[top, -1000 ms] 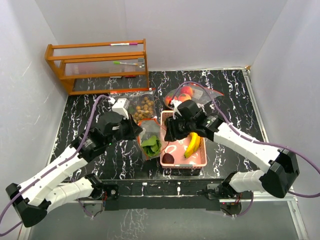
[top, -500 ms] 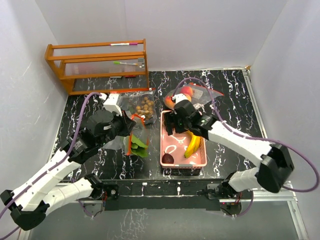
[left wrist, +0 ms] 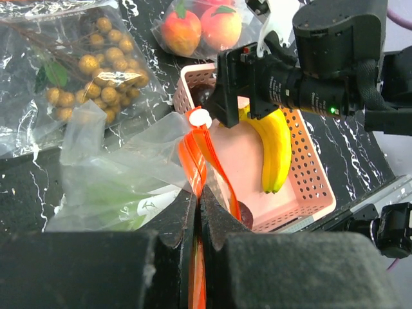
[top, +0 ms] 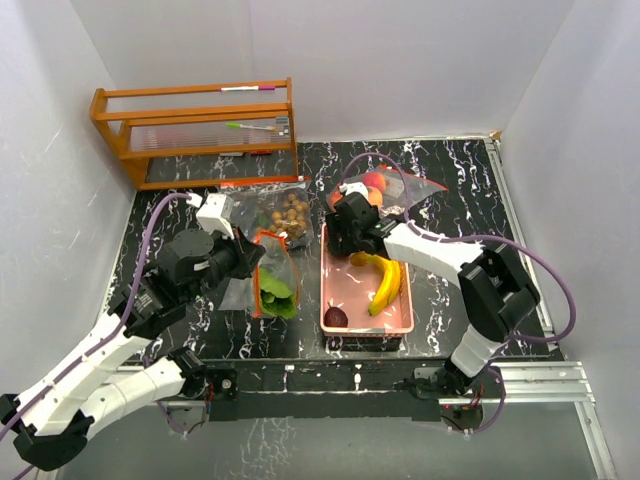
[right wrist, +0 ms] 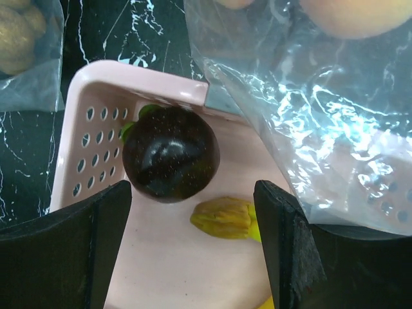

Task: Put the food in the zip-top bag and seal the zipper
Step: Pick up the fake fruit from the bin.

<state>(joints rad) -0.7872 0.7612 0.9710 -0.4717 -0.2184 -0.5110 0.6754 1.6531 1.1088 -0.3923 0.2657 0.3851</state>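
two arms at work: left pinches the zipper, right claw wide over the basket

two arms reach in from the near edge of the black marbled table (top: 180, 205). the left arm runs up from the near left corner, elbow bent, forearm angled toward the middle. its wrist is turned so the left gripper (top: 255, 262) points right at the zip-top bag (top: 245, 290). in the left wrist view the left gripper (left wrist: 199, 193) has its jaws pressed tight together on the orange zipper strip (left wrist: 196, 158), which stands on edge and runs away from the fingers to a white slider (left wrist: 199, 118). green leaves (top: 277, 292) lie inside that bag, just left of the pink basket (top: 400, 325).

the right arm folds sharply, its elbow out to the right and its forearm stretched left across the table. this puts the right gripper (top: 338, 240) over the far left corner of the basket, pointing down. the right wrist view shows the right gripper (right wrist: 192, 212) with its fingers (right wrist: 71, 257) spread wide and nothing between them. a dark purple fruit (right wrist: 170, 154) sits in the basket corner just beyond the fingertips. the stem end of a banana (right wrist: 225, 219) lies beside it.

a banana (top: 385, 280) lies along the basket floor, and a second dark fruit (top: 337, 317) rests near the basket's near left corner. longans (top: 290, 213) sit in a clear bag beyond the zip-top bag. orange and red fruits (top: 372, 185) sit in another clear bag beyond the basket. a wooden rack (top: 200, 130) stands at the far left by the wall
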